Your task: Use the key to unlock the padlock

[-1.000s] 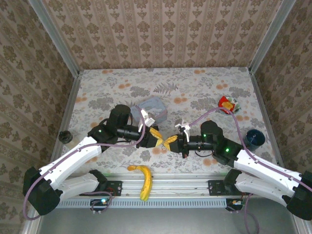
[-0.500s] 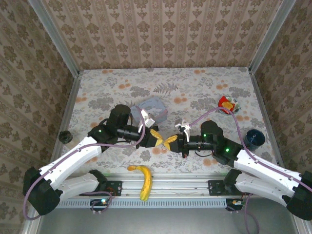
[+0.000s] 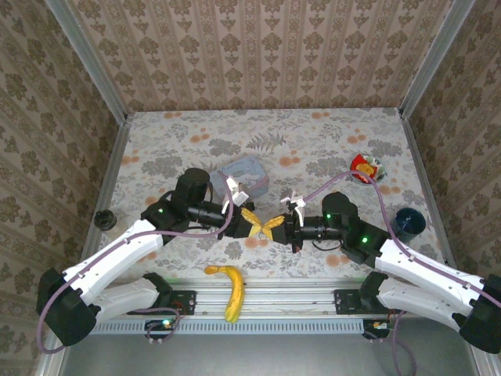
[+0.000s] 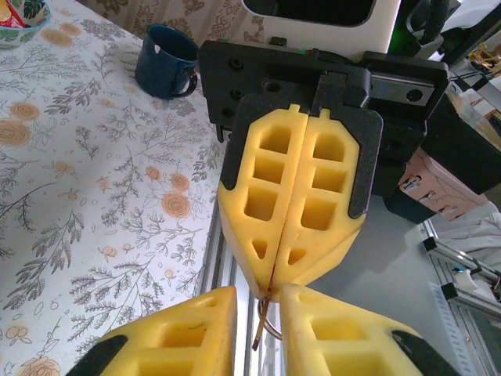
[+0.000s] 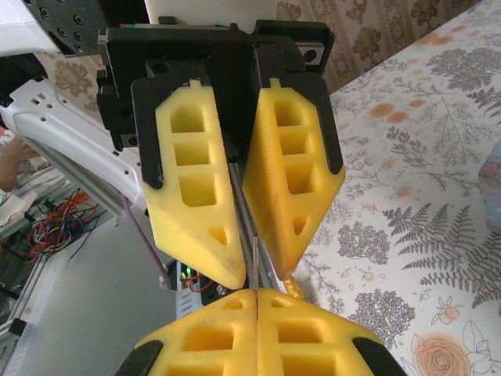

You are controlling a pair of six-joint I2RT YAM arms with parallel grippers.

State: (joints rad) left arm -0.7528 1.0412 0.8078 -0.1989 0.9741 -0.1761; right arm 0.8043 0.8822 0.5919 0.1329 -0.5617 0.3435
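At the table's left edge, against the aluminium rail, a glass jar sits. It is well apart from both grippers. Over the near middle of the table [image 3: 329, 141] the left gripper [image 3: 252, 223] and right gripper [image 3: 273, 228] meet tip to tip, both forearms reaching inward nearly level.

From the left wrist, the right gripper's yellow pads [image 4: 237, 235] press together on a thin brass-coloured key [image 4: 262, 333]. Its end pokes into the narrow gap between the left fingers, though I cannot tell whether they touch it. From the right wrist, those left fingers [image 5: 176, 235] stand slightly apart.

Around them lie one pale blue tin [image 3: 249, 175], one banana [image 3: 228, 288], one blue mug [image 3: 408, 222] and one bowl [image 3: 366, 167].
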